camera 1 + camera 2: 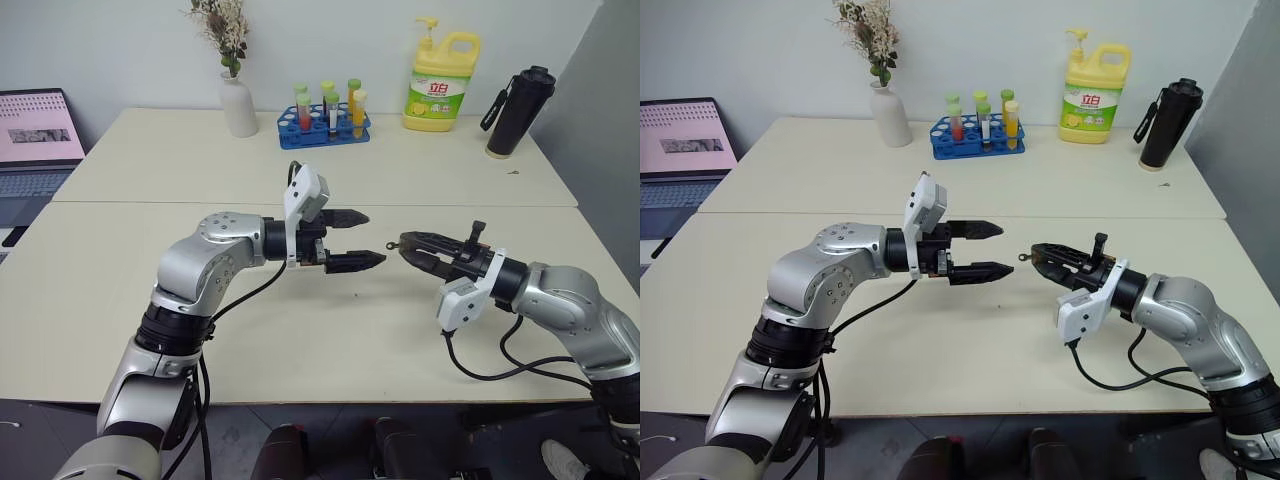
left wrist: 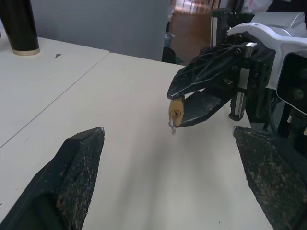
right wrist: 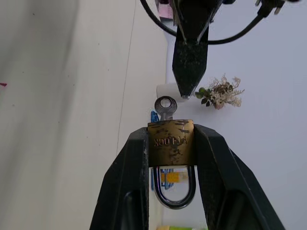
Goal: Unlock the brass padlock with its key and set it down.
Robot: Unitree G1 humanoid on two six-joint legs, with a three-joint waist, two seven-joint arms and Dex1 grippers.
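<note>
The brass padlock [image 3: 171,143] is clamped between the two fingers [image 3: 129,182] of my right gripper [image 1: 403,243], which is shut on its body. Its silver shackle [image 3: 173,191] points back toward the wrist. A small silver key [image 3: 166,106] sticks out of the lock's bottom, toward my left gripper. In the left wrist view the padlock [image 2: 176,111] hangs at the right gripper's tip above the table. My left gripper [image 1: 372,237] is open and empty, held level a short gap from the key, its fingertips facing it. Both grippers hover above the table [image 1: 300,340].
Along the table's far edge stand a white vase with dried flowers [image 1: 238,100], a blue rack of test tubes [image 1: 325,118], a yellow detergent bottle [image 1: 442,85] and a black bottle [image 1: 518,110]. A laptop [image 1: 35,140] sits off the far left.
</note>
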